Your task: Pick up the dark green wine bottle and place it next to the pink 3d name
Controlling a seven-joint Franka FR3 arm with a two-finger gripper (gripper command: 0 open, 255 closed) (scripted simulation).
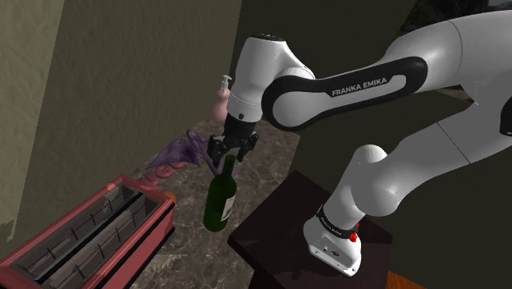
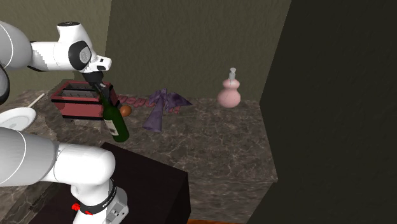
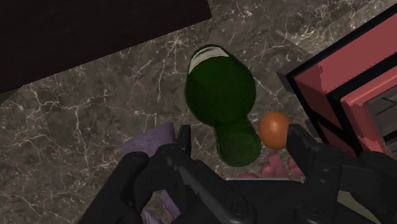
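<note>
Over the marbled counter [image 2: 210, 146], beside the stand [image 1: 279, 222], the dark green wine bottle [image 1: 220, 201] leans, its neck pointing up between the gripper's [image 1: 230, 161] spread fingers, which flank without touching it, the pink 3d name [image 1: 157, 171] just beyond.

1. The wine bottle [image 1: 220, 201] is dark green, with a pale label low on its body.
2. The gripper [image 1: 230, 154] is all black. The arm [image 1: 264, 66] is white with dark joints and white lettering on a black band.
3. The counter [image 3: 76, 114] is a dark grey-brown marble pattern with thin white veins.
4. The 3D name [image 2: 129, 100] is pink.
5. The crumpled cloth [image 2: 162, 105] is purple.
6. The small ball [image 3: 274, 127] is orange.
7. The slotted box [image 1: 90, 238] is pinkish red with black edges and grey inside.
8. The vase [image 2: 229, 94] is pale pink.
9. The stand [image 1: 287, 213] is very dark brown, the plate [image 2: 16, 118] is white, and the wall [image 2: 191, 44] is olive.
</note>
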